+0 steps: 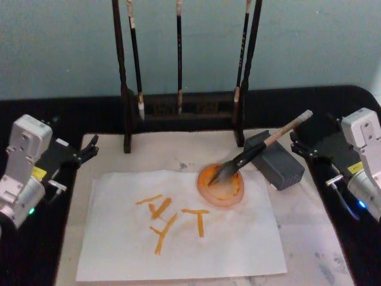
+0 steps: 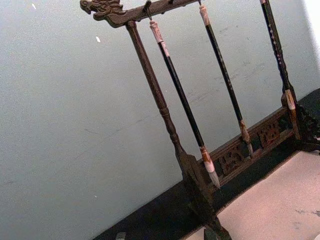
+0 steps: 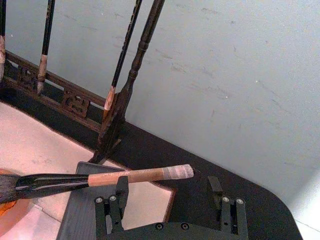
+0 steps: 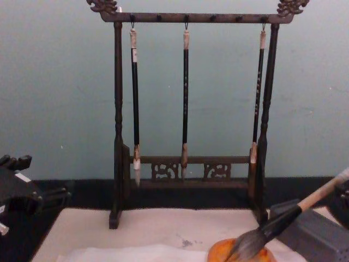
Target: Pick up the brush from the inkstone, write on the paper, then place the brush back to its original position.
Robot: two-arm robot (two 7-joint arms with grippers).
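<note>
scene: a black table (image 1: 89, 113) against a pale blue-green wall, with a cream felt mat (image 1: 155, 155) laid across it.
brush: the large brush (image 1: 262, 146) lies at a slant, free of both grippers. its fat dark bristles sit in an orange dish (image 1: 229, 195), and its tan handle leans on the top edge of a grey block (image 1: 286, 170), with the whitish end pointing up and to the right.
brush from the side: in the chest view the brush (image 4: 289, 215) climbs from the dish at the bottom edge toward the right, over the grey block (image 4: 319, 234).
paper: the white sheet (image 1: 226, 244) lies flat on the mat in front of the robot. orange strokes (image 1: 169, 217) are painted on its middle, and the orange dish stands on its far right corner.
right gripper: the right gripper (image 1: 299, 146) rests over the table just right of the grey block, near the handle's whitish end. in the right wrist view its two fingers (image 3: 122, 187) stand wide apart with nothing gripped, and the brush (image 3: 100, 179) lies just beyond them.
left gripper: the left gripper (image 1: 89, 150) sits at the mat's far left edge, well apart from the brush, with its fingers parted and empty.
rack: a dark wooden rack (image 4: 117, 109) stands at the back of the mat, with three thin black brushes (image 4: 185, 98) hanging tip down from its top bar.
</note>
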